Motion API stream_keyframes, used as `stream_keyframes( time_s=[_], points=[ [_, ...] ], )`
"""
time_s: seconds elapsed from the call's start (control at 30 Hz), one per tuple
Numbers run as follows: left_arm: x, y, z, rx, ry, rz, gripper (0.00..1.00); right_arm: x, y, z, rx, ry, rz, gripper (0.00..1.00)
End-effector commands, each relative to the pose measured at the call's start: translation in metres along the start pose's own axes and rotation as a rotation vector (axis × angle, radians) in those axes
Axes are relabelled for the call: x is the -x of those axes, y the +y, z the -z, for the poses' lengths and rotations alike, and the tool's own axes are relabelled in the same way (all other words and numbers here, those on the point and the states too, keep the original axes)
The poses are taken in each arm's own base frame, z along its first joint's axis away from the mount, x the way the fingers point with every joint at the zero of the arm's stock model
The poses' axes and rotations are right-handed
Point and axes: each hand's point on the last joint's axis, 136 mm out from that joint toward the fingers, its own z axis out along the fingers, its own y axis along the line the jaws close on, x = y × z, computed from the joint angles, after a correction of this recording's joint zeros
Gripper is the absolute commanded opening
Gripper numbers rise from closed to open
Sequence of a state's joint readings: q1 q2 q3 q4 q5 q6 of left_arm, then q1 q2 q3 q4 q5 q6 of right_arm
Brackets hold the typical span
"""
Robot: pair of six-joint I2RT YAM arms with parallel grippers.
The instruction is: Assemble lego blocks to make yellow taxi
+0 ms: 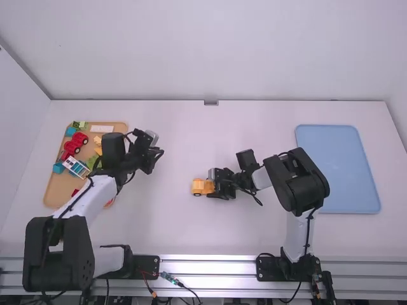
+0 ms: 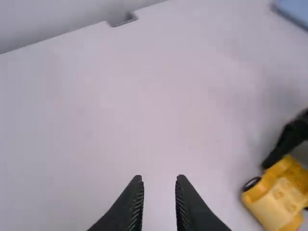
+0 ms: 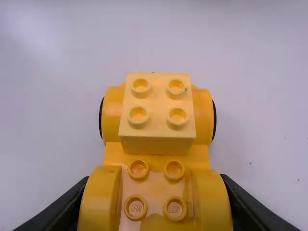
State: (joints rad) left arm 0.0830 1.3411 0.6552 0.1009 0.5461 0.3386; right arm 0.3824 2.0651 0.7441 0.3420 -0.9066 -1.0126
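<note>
Yellow wheeled chassis [image 1: 200, 187] sat near mid-table [image 1: 172, 229], pinched across its sides by the right gripper [image 3: 154, 185]; pale yellow block [image 3: 158, 114] on one end, four studs bare beside it. Body-building stage, I judged. Left gripper [image 2: 159, 178] empty, fingers apart; next move likely called for a yellow piece [image 1: 97, 140] from the tan tray [image 1: 56, 192], where the left arm [image 1: 95, 198] overhung and a red toy vehicle [image 1: 75, 143] crowded. Blue tray [image 1: 338, 169] lay well apart.
</note>
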Motion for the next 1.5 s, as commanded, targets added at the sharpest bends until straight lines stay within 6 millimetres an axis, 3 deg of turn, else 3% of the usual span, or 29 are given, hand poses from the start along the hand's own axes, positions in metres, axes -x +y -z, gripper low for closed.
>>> stream_keyframes(
  time_s=[0.0,0.07,0.1,0.13,0.2,0.33,0.53,0.67,0.83,1.0,1.2,1.37,1.47],
  points=[
    [0.004,0.018,0.01,0.125,0.009,0.038,0.27,-0.065,0.015,-0.004,-0.032,0.245,-0.097,0.39],
    [0.004,0.019,0.012,0.127,0.006,0.041,0.47,-0.066,0.015,-0.004,-0.032,0.246,-0.099,0.53],
    [0.005,0.02,0.012,0.13,0.003,0.04,0.47,-0.066,0.015,-0.004,-0.033,0.246,-0.107,0.63],
    [0.005,0.021,0.013,0.136,0.003,0.041,0.47,-0.067,0.014,-0.003,-0.044,0.255,-0.129,0.99],
    [0.004,0.022,0.013,0.138,0.005,0.043,0.53,-0.071,0.011,-0.002,-0.061,0.277,-0.148,0.99],
    [-0.002,0.045,0.018,0.278,0.033,0.118,0.99,-0.077,0.009,0.0,-0.081,0.315,-0.148,0.99],
    [0.004,0.076,0.031,0.464,0.011,0.203,0.99,-0.066,0.008,0.008,-0.085,0.319,-0.171,0.99],
    [0.023,0.098,0.043,0.577,-0.032,0.257,0.99,-0.054,0.006,0.023,-0.11,0.355,-0.176,0.99],
    [0.047,0.132,0.055,0.647,-0.021,0.316,0.99,-0.044,-0.013,0.046,-0.239,0.423,-0.238,0.99],
    [0.041,0.176,0.062,0.685,0.151,0.43,0.99,-0.036,-0.026,0.059,-0.303,0.421,-0.233,0.99],
    [0.019,0.227,0.055,0.698,0.368,0.585,0.99,-0.031,-0.041,0.079,-0.374,0.399,-0.253,0.99],
    [0.007,0.248,0.043,0.705,0.424,0.693,0.99,-0.036,-0.046,0.091,-0.403,0.397,-0.289,0.99],
    [0.002,0.25,0.038,0.718,0.426,0.768,0.99,-0.037,-0.047,0.094,-0.407,0.397,-0.284,0.99]
  ],
)
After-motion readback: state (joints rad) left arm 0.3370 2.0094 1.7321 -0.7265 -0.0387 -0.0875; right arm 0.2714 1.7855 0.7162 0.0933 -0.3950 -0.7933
